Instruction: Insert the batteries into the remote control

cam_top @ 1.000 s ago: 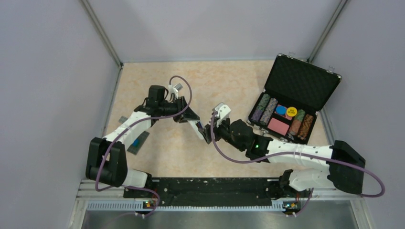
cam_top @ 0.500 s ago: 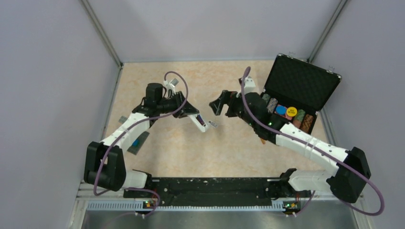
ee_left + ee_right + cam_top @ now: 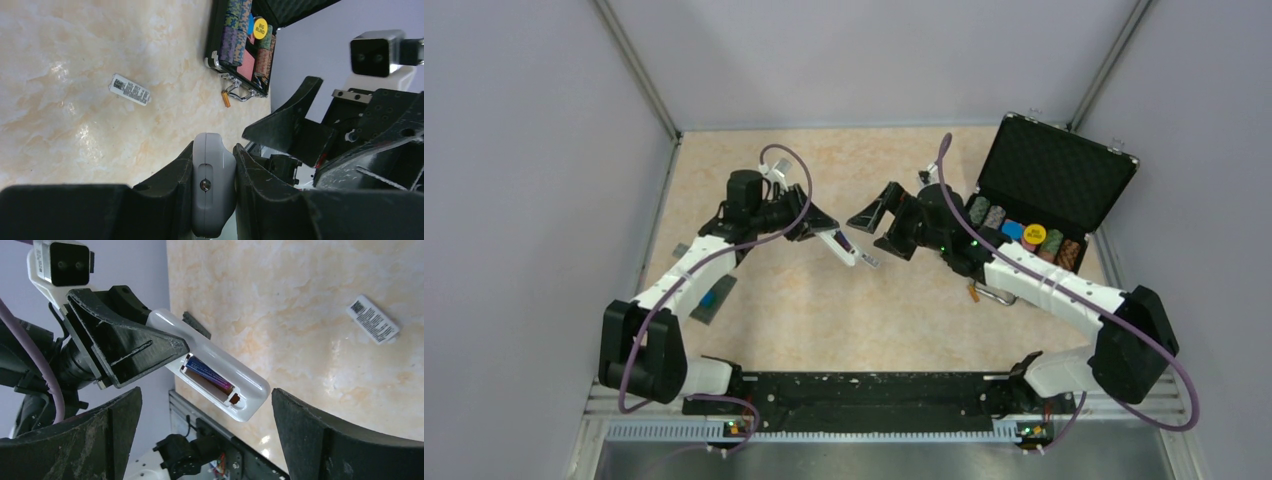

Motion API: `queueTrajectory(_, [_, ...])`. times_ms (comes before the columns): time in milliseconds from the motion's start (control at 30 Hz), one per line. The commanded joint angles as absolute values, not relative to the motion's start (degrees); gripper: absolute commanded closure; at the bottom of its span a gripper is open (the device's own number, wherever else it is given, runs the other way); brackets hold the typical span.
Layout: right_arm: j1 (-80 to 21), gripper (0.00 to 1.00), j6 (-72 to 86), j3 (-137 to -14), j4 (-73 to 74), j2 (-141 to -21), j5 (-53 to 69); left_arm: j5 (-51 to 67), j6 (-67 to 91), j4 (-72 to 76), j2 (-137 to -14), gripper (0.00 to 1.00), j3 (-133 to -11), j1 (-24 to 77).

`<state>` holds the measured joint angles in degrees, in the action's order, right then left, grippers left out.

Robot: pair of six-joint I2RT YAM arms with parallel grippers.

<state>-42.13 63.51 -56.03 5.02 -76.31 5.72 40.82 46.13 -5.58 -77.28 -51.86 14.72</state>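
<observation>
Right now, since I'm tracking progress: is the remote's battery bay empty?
No, a dark purple battery lies in the open bay of the white remote control.

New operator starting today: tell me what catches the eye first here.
The left gripper clamps the white remote control above the table's centre, bay open with one purple battery seated. The right gripper gapes wide beside it, empty. Far right, an open black case shows colourful chips.

An open black case (image 3: 1056, 170) stands at the bench's (image 3: 824, 320) far right corner, with striped chip stacks (image 3: 231, 44) and a yellow chip (image 3: 259, 28) inside. A white labelled strip (image 3: 869, 262) lies left of the case. A dark grey card (image 3: 712, 298) lies much farther left.
</observation>
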Motion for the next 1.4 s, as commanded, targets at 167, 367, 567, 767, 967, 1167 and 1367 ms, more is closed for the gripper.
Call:
queueTrajectory(167, [-41.62,0.01,77.27,-57.3,0.48,-80.22,12.66,40.18,47.82,-3.26,-76.26,1.0,-57.33,14.85])
queueTrajectory(367, [-41.59,0.01,80.58,-55.5,-6.0,-79.96,12.22,40.06,48.23,-3.21,-76.08,1.0,-57.65,14.85])
queueTrajectory(567, [-41.5,0.01,82.57,-55.48,-8.26,-81.94,14.14,40.53,48.05,-2.98,-76.5,1.0,-58.07,14.85])
queueTrajectory(767, [-41.52,0.01,83.32,-55.54,-9.76,-83.44,14.94,41.91,47.02,-3.16,-77.11,1.0,-58.77,15.02])
queueTrajectory(967, [-41.53,0.01,84.17,-54.9,-10.31,-84.0,15.22,41.67,44.59,-5.71,-76.95,1.0,-59.67,15.02])
queueTrajectory(1167, [-41.13,0.02,84.26,-54.76,-10.11,-83.56,14.29,41.49,43.88,-6.74,-76.65,1.0,-59.59,15.03])
queueTrajectory(1367, [-40.55,0.13,85.18,-53.8,-10.88,-83.22,14.7,41.15,43.68,-7.22,-76.13,1.0,-59.16,15.03])
